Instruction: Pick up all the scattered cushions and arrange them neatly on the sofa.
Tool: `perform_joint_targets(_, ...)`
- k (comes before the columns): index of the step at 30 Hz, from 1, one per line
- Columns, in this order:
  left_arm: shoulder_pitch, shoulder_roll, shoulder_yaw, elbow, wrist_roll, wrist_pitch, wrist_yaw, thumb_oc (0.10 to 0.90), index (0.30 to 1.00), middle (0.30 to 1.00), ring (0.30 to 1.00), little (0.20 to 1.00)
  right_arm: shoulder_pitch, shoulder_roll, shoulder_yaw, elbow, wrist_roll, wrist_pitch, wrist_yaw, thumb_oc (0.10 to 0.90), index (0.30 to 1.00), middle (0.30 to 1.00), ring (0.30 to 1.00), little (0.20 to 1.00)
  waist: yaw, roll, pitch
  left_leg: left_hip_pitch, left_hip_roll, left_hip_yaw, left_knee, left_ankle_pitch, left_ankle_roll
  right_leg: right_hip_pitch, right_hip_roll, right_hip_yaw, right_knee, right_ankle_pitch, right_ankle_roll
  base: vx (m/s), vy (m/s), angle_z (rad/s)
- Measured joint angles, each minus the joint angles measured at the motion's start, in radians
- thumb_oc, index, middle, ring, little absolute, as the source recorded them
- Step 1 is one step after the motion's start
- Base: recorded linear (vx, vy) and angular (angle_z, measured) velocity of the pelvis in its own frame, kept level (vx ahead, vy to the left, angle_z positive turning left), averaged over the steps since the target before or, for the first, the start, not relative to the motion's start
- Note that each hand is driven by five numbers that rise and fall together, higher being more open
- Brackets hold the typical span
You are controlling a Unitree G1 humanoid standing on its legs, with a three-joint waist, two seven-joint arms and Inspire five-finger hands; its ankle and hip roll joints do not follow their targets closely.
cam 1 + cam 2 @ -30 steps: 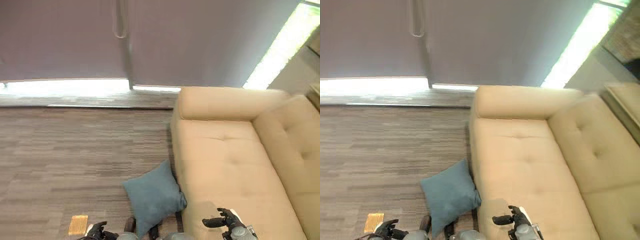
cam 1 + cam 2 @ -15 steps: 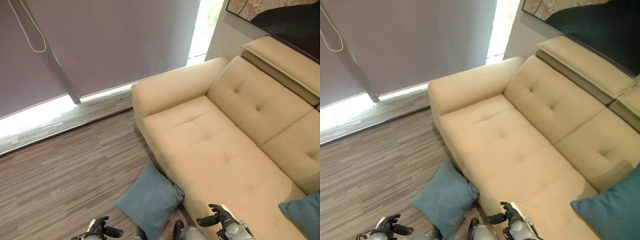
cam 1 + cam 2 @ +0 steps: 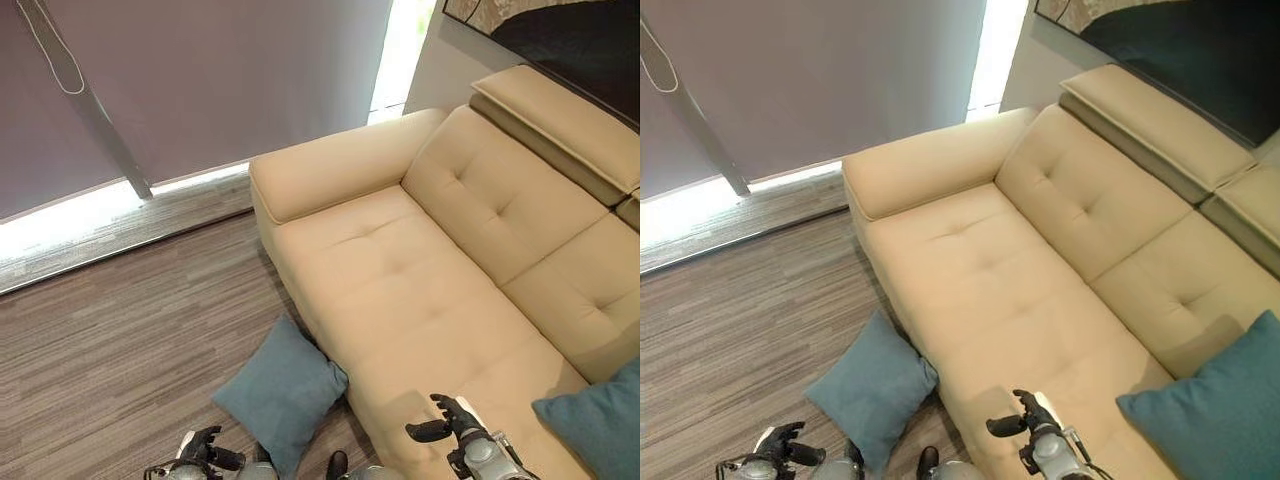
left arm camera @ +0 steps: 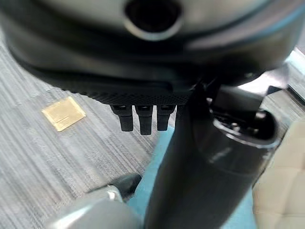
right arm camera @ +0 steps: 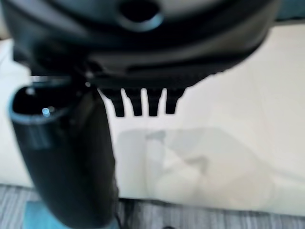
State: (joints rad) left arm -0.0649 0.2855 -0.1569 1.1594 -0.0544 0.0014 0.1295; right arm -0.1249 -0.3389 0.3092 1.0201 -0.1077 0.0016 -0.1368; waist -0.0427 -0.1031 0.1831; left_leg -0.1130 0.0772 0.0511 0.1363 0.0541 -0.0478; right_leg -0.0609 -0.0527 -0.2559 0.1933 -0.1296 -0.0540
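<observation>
One blue cushion [image 3: 281, 391] on floor, between both empty hands, against sofa [image 3: 420, 290]

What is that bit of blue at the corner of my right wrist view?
Observer: Most likely a teal floor cushion. It lies on the wood floor, touching the front of the beige sofa.
Operator: Is it the only one?
Observer: No. A second teal cushion already sits on the sofa seat, off to the robot's right.
Operator: Is the other hand holding anything?
Observer: No. The left hand is open above the floor, beside the floor cushion, and holds nothing.
</observation>
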Motion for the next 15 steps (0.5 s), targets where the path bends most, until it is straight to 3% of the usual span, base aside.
perform_joint_targets(3,-0.015,-0.012,-0.030,0.004,-0.001,0.002,-0.003,0.800,0.900,0.900,0.900,0.900,0.006,-0.001,-0.002,-0.009,0.000,0.002,0.000,0.800,0.900,0.900,0.900,0.900,-0.006,0.000,-0.003,0.022,0.028,-0.048,-0.025,-0.020,-0.022,0.002,-0.009,0.007,-0.011,0.027,0.017,0.02,0.270,-0.05)
perform_joint_targets(4,-0.017,-0.033,-0.037,0.010,-0.001,0.001,-0.004,0.800,0.900,0.900,0.900,0.900,0.005,-0.003,-0.006,-0.007,-0.001,0.002,0.000,0.800,0.900,0.900,0.900,0.900,-0.008,0.001,-0.005,0.052,0.040,-0.067,-0.094,-0.019,-0.024,0.007,-0.016,0.018,-0.029,0.044,0.034,0.01,0.239,-0.12)
perform_joint_targets(5,-0.014,-0.050,-0.038,0.010,-0.001,0.001,-0.006,0.800,0.900,0.900,0.900,0.900,0.009,-0.009,-0.007,-0.007,-0.001,0.002,0.000,0.800,0.900,0.900,0.900,0.900,-0.019,0.017,-0.010,0.064,0.051,-0.067,-0.112,-0.008,-0.019,0.011,-0.008,0.020,-0.028,0.043,0.045,-0.03,0.242,-0.05)
perform_joint_targets(6,-0.007,-0.067,-0.041,0.016,-0.001,0.000,-0.010,0.800,0.900,0.900,0.900,0.900,0.018,-0.002,-0.016,-0.001,-0.001,0.004,-0.002,0.800,0.900,0.900,0.900,0.900,-0.030,0.029,-0.024,0.080,0.056,-0.061,-0.117,-0.016,-0.056,0.009,-0.012,0.021,-0.013,0.034,0.070,-0.05,0.248,0.04)
perform_joint_targets(10,-0.008,-0.046,-0.055,0.026,0.001,0.001,-0.007,0.800,0.900,0.900,0.900,0.900,0.039,0.054,-0.014,-0.004,-0.002,0.006,-0.001,0.800,0.900,0.900,0.900,0.900,-0.029,-0.022,-0.049,0.078,-0.030,-0.027,-0.112,-0.026,-0.003,-0.024,-0.087,0.078,0.000,0.049,0.122,-0.08,0.239,-0.22)
perform_joint_targets(13,-0.002,-0.021,-0.059,0.044,0.001,-0.001,0.000,0.800,0.900,0.900,0.900,0.900,0.036,0.099,-0.013,-0.010,0.000,0.006,0.001,0.800,0.900,0.900,0.900,0.900,-0.027,-0.032,-0.047,0.085,-0.075,0.034,-0.096,-0.043,0.031,-0.040,-0.126,0.140,-0.021,0.084,0.158,-0.14,0.165,-0.50)
perform_joint_targets(15,-0.004,-0.010,-0.056,0.049,0.000,0.000,0.004,0.800,0.900,0.900,0.900,0.900,0.026,0.117,-0.011,-0.029,0.000,0.002,0.003,0.800,0.900,0.900,0.900,0.900,-0.024,-0.022,-0.037,0.073,-0.084,0.074,-0.089,-0.048,0.045,-0.057,-0.142,0.178,-0.042,0.115,0.187,-0.17,0.106,-0.54)
